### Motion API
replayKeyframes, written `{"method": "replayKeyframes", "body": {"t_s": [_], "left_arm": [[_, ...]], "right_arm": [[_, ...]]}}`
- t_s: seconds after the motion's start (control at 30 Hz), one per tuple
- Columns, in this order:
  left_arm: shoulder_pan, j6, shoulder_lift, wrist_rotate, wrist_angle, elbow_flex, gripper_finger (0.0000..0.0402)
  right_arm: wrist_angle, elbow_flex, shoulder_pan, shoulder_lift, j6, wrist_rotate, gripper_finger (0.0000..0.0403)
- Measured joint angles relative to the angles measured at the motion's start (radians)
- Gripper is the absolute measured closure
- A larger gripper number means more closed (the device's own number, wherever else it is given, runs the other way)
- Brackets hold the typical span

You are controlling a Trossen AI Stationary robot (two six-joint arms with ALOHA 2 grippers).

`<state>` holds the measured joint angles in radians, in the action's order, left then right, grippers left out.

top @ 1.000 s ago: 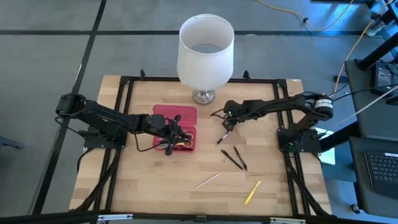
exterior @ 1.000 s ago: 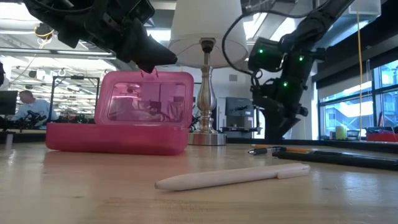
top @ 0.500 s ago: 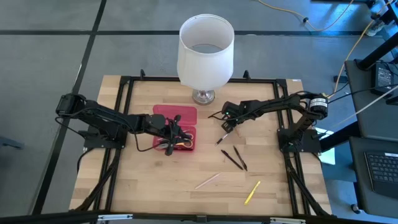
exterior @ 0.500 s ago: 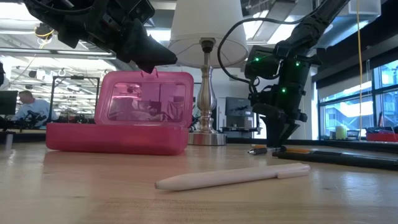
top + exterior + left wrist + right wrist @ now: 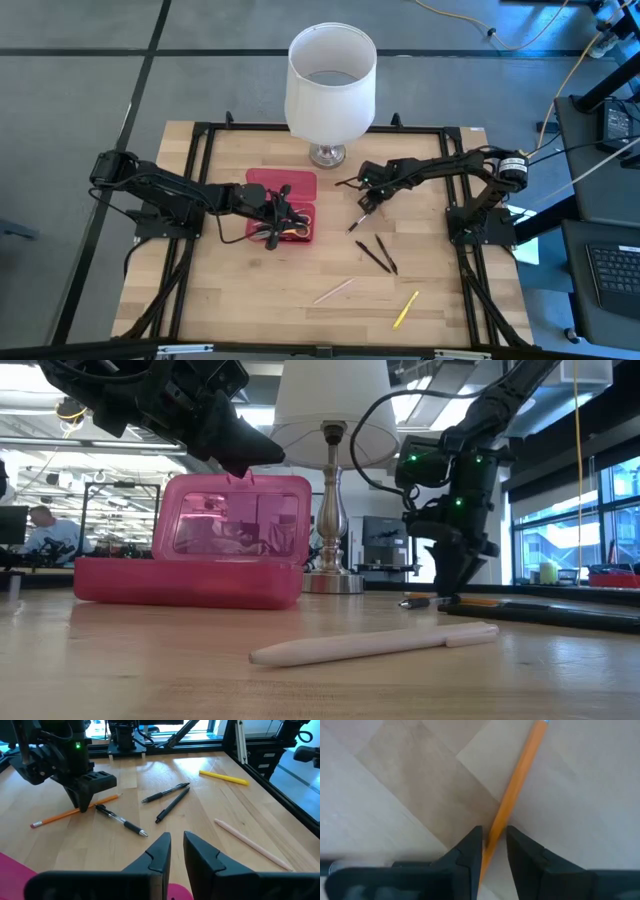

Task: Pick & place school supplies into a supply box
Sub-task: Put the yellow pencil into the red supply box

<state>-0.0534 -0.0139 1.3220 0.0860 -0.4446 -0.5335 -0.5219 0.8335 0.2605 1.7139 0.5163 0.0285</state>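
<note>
— Where's the orange pencil (image 5: 520, 775)?
— Flat on the table (image 5: 250, 300), toward its right edge, lying between the right gripper (image 5: 493, 845) fingers (image 5: 470, 850), which stand narrow around it; whether they already pinch it I can't quite tell.
— And the supply box (image 5: 283, 188)?
— Open, left of the table's middle. The left gripper (image 5: 174, 845) hangs above it, fingers nearly closed, holding nothing.

high: overhead, straight down, whole surface (image 5: 300, 280) | low: surface height, level, close behind pale pen (image 5: 375, 643), box (image 5: 190, 555) beyond | left wrist: faces right across pens, shares orange pencil (image 5: 75, 812) with right wrist | right wrist: very close, down on pencil
</note>
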Motion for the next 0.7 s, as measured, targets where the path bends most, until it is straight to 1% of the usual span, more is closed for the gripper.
{"method": "replayKeyframes", "body": {"t_s": [0.17,0.23,0.3,0.4,0.5,0.57,0.7], "left_arm": [[0.0,0.0,0.0,0.0,0.0,0.0,0.0357],[0.0,0.0,0.0,0.0,0.0,0.0,0.0359],[0.0,0.0,0.0,0.0,0.0,0.0,0.0361],[0.0,0.0,0.0,0.0,0.0,0.0,0.0363],[0.0,0.0,0.0,0.0,0.0,0.0,0.0363],[0.0,0.0,0.0,0.0,0.0,0.0,0.0361],[0.0,0.0,0.0,0.0,0.0,0.0,0.0357]], "right_arm": [[-0.034,0.004,-0.001,0.0,-0.004,-0.011,0.0311],[-0.039,0.004,-0.002,-0.001,-0.04,-0.007,0.0311],[-0.038,0.004,-0.008,-0.001,-0.082,0.019,0.0311],[-0.025,0.002,-0.022,-0.001,-0.14,0.086,0.0311],[-0.015,-0.001,-0.035,-0.001,-0.162,0.103,0.0311],[-0.016,-0.001,-0.045,-0.001,-0.141,0.114,0.0311],[-0.021,-0.001,-0.045,-0.001,-0.017,0.087,0.0311]]}}
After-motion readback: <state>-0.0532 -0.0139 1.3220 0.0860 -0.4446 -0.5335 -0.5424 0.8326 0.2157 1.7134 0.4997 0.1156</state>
